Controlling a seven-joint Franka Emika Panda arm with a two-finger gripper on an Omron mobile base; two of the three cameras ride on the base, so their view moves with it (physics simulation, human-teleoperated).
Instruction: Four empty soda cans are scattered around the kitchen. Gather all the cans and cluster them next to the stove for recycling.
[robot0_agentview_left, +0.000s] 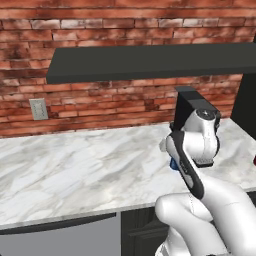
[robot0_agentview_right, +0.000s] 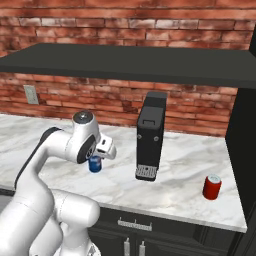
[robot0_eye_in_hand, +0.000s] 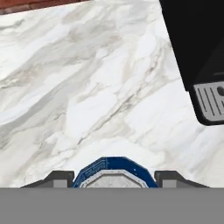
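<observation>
A blue soda can (robot0_eye_in_hand: 114, 168) with a silver top sits between my two dark fingertips in the hand view, and my gripper (robot0_eye_in_hand: 114, 179) is shut on it. In the right base view the same blue can (robot0_agentview_right: 94, 164) hangs under my hand (robot0_agentview_right: 103, 147), low over the white marble counter (robot0_agentview_right: 175, 180). I cannot tell whether it touches the counter. A sliver of the blue can (robot0_agentview_left: 173, 164) peeks out beside my arm in the left base view. A red soda can (robot0_agentview_right: 212, 187) stands upright near the counter's right end. The stove is out of view.
A tall black coffee machine (robot0_agentview_right: 150, 135) stands on the counter just right of my hand, also seen as a black coffee machine (robot0_eye_in_hand: 197, 57). A dark shelf (robot0_agentview_right: 130, 62) runs overhead. A dark cabinet side (robot0_agentview_right: 245, 150) closes the right end. A wall outlet (robot0_agentview_left: 38, 109) sits on the brick.
</observation>
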